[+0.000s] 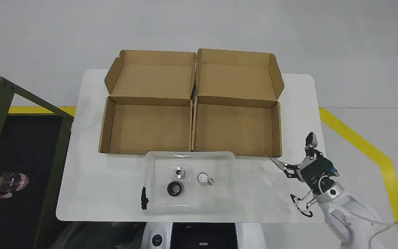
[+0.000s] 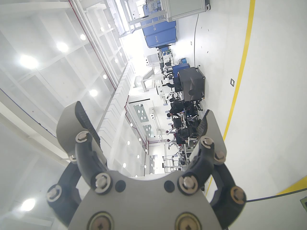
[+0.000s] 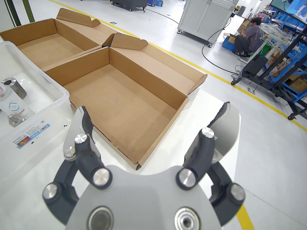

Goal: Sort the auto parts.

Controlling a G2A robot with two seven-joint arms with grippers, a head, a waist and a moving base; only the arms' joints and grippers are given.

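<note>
A clear plastic bin [image 1: 189, 155] stands at the table's front middle. It holds a black ring [image 1: 176, 188], a silver cylinder [image 1: 180, 172] and a small silver part [image 1: 204, 178]. In the right wrist view the metal cylinder [image 3: 14, 87] and a small metal piece [image 3: 15, 119] lie inside the bin's wall [image 3: 55, 92]. My right gripper [image 1: 293, 150] [image 3: 156, 111] hovers open and empty to the right of the bin, near the right box's front corner. My left gripper [image 2: 144, 111] is open and empty, pointing out into the hall.
Two open cardboard boxes sit side by side behind the bin, the left box [image 1: 149, 127] and the right box [image 1: 235, 129] [image 3: 120, 96], both empty with lids folded back. A small black item [image 1: 144, 199] sits at the bin's front-left corner. The white table [image 1: 292, 93] ends just beside the right arm.
</note>
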